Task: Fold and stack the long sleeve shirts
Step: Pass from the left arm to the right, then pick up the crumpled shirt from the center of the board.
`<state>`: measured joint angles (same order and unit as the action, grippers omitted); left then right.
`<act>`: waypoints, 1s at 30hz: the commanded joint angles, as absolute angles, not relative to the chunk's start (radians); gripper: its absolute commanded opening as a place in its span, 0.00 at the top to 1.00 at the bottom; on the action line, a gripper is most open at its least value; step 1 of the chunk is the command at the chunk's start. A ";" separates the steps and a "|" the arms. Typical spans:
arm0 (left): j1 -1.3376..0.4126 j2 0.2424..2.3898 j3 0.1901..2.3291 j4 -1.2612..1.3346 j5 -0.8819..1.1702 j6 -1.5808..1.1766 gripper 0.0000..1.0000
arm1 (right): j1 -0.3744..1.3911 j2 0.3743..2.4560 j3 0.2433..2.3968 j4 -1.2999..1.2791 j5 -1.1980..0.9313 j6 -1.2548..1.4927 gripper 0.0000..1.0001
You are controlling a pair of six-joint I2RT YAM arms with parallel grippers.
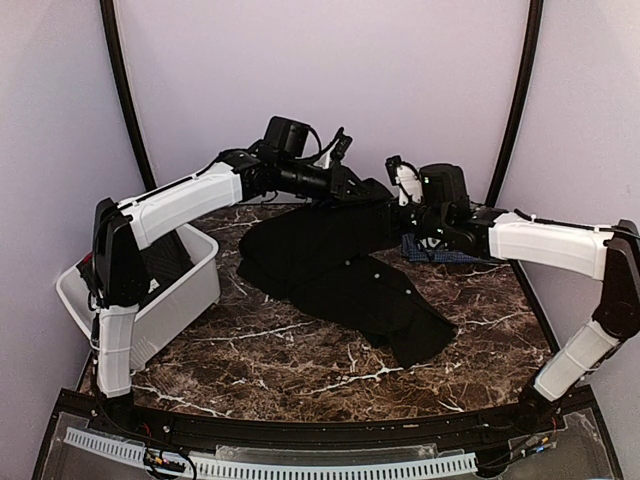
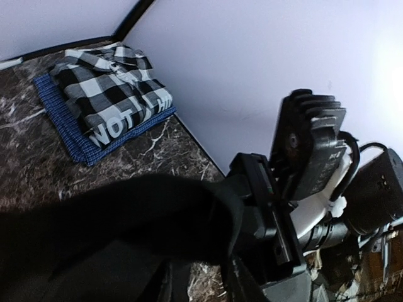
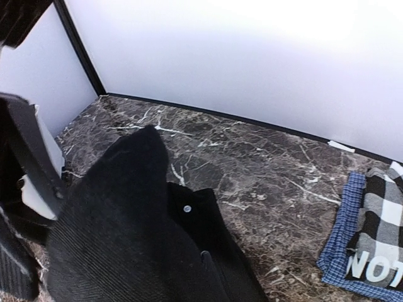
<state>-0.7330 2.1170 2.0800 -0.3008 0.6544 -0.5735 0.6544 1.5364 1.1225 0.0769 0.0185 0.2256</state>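
Observation:
A black long sleeve shirt [image 1: 340,265] lies spread over the middle of the marble table, with its far edge lifted. My left gripper [image 1: 352,185] and right gripper [image 1: 402,207] are close together at that far edge, and both look shut on the black cloth. In the left wrist view the black cloth [image 2: 126,220] drapes over my fingers and hides the tips. In the right wrist view the cloth [image 3: 126,233] does the same, and a white button shows. The folded checked shirt lettered "NOT" [image 2: 113,100] lies at the back right, also in the top view [image 1: 440,253] and the right wrist view [image 3: 378,245].
A white plastic bin [image 1: 150,290] stands at the table's left edge beside the left arm, with dark cloth inside. The walls stand close behind the grippers. The right arm's wrist camera [image 2: 308,145] sits just right of my left gripper.

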 commanded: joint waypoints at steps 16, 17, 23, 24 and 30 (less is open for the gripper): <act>-0.730 1.705 1.662 -0.417 0.030 -0.481 0.51 | 0.316 1.611 1.495 -0.142 0.150 0.200 1.00; -0.728 1.701 1.637 -0.418 -0.001 -0.488 0.51 | 0.307 1.620 1.511 -0.146 0.150 0.197 1.00; -0.720 1.688 1.439 -0.405 -0.094 -0.548 0.51 | 0.255 1.644 1.598 -0.179 0.150 0.183 1.00; -0.718 1.692 1.402 -0.401 -0.106 -0.556 0.51 | 0.250 1.644 1.605 -0.182 0.135 0.186 1.00; -0.701 1.764 1.317 -0.329 -0.091 -0.615 0.51 | 0.245 1.635 1.611 -0.191 0.074 0.200 1.00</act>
